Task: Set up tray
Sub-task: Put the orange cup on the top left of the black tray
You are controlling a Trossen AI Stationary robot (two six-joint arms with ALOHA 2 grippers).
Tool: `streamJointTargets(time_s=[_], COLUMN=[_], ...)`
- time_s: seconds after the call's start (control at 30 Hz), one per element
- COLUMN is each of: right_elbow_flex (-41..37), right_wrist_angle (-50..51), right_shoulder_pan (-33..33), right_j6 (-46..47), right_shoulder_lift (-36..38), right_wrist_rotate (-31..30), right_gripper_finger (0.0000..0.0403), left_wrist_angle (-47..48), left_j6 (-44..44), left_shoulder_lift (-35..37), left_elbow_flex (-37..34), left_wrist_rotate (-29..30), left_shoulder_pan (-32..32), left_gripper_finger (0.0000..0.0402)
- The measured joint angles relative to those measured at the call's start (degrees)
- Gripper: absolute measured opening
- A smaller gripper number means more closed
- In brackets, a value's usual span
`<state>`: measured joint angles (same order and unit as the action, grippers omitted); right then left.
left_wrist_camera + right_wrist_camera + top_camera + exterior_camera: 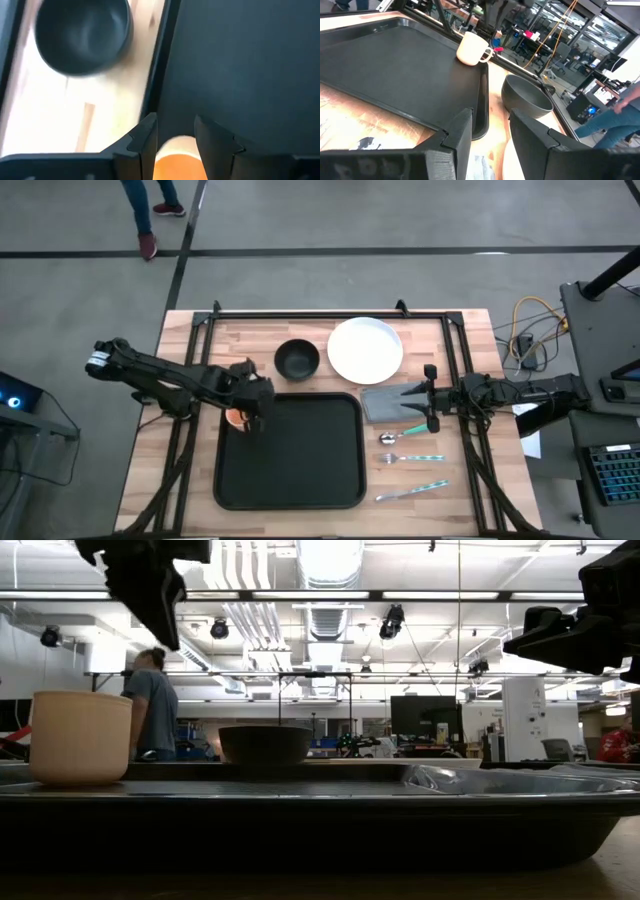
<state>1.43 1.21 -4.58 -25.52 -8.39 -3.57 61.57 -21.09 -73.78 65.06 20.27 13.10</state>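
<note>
The black tray (290, 470) lies on the wooden table. A cream cup (234, 418) with an orange inside stands upright on its base in the tray's far left corner (80, 737) (472, 48). My left gripper (252, 412) hangs open above the cup, pointing steeply down. In the left wrist view the cup's rim (175, 150) shows between and below the gripper's (175, 132) fingers, and the low view shows clear air between cup and gripper (150, 585). My right gripper (432, 396) waits open by the table's right side, pointing level toward the tray (395, 65).
A black bowl (297, 359) and a white plate (365, 349) stand on the table beyond the tray's far edge. A grey napkin (390, 402) lies right of the tray, with a spoon (398, 437), a fork (412, 458) and a knife (410, 492) nearer. A person walks far behind.
</note>
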Motion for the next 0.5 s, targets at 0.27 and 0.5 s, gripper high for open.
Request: streamJointTargets(time_s=[0.27,0.5], right_elbow_flex=[0.00,-0.02], right_wrist_angle=[0.00,0.00], right_shoulder_pan=[0.02,0.00], right_j6=[0.00,0.00], right_shoulder_lift=[-0.02,0.00], right_wrist_rotate=[0.00,0.00], right_gripper_finger=[0.0123,0.0123], left_wrist_angle=[-2.90,-4.44], left_j6=[8.41,7.89], left_shoulder_lift=[0.00,-0.11], left_elbow_flex=[-0.10,-1.90], left_wrist_rotate=[1.21,-13.23], left_shoulder_pan=[-0.44,-0.42], left_gripper_finger=[0.0112,0.0112])
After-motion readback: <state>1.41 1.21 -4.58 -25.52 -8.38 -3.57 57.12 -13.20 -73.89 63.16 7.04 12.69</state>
